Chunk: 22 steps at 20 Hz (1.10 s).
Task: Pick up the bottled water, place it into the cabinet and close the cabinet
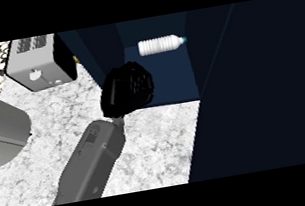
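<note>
Grey forearm rises from the lower edge across the speckled marble counter, and it ends in the left hand, a black shape bunched up at the front lip of the dark blue cabinet. Its fingers look curled in with nothing between them, though the hand is so dark I would not swear to every detail. Deeper inside the cabinet lies the bottled water, on its side, white and ribbed with a pale blue cap pointing right, well apart from the hand. So the placing looks done, and what remains, as I judge it, is closing up: the hand must draw clear of the opening and swing the cabinet door, the broad dark panel at right, shut. A silver toaster sits off to the left. No right hand shows.
</note>
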Motion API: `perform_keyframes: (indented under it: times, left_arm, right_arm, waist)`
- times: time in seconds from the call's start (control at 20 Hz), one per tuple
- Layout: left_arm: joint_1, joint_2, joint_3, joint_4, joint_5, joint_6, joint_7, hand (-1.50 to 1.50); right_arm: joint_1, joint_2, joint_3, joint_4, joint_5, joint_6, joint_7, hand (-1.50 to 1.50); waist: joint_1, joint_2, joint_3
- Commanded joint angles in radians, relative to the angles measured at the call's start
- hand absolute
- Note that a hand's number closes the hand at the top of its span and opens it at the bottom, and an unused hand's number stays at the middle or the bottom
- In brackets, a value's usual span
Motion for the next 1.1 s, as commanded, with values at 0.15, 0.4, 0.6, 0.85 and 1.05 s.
perform_keyframes:
  times: [0.15,0.4,0.6,0.85,1.05]
  left_arm:
    - [0.355,0.090,-0.064,-0.399,0.024,0.019,0.071,1.50]
    - [0.568,0.164,-0.112,-0.631,0.029,0.005,0.089,1.50]
    - [0.681,0.235,-0.099,-0.816,0.032,0.040,0.128,1.50]
    - [0.847,0.320,-0.065,-0.944,0.039,0.011,0.097,1.50]
    - [0.924,0.372,-0.022,-1.087,0.093,-0.001,0.138,1.50]
  right_arm:
    - [-0.004,-0.063,0.028,-0.122,0.048,0.029,0.098,1.50]
    - [-0.088,-0.052,0.124,-0.069,-0.026,0.129,0.104,1.50]
    - [-0.141,-0.032,0.174,-0.119,-0.021,0.159,0.165,1.50]
    - [-0.263,0.090,0.194,-0.026,-0.006,0.163,0.249,1.50]
    - [-0.372,0.179,0.127,-0.031,0.003,0.134,0.364,1.50]
  waist:
    - [0.026,-0.005,-0.002]
    - [0.041,0.001,-0.001]
    - [0.023,0.003,-0.001]
    - [0.016,0.010,-0.003]
    - [0.009,0.010,-0.003]
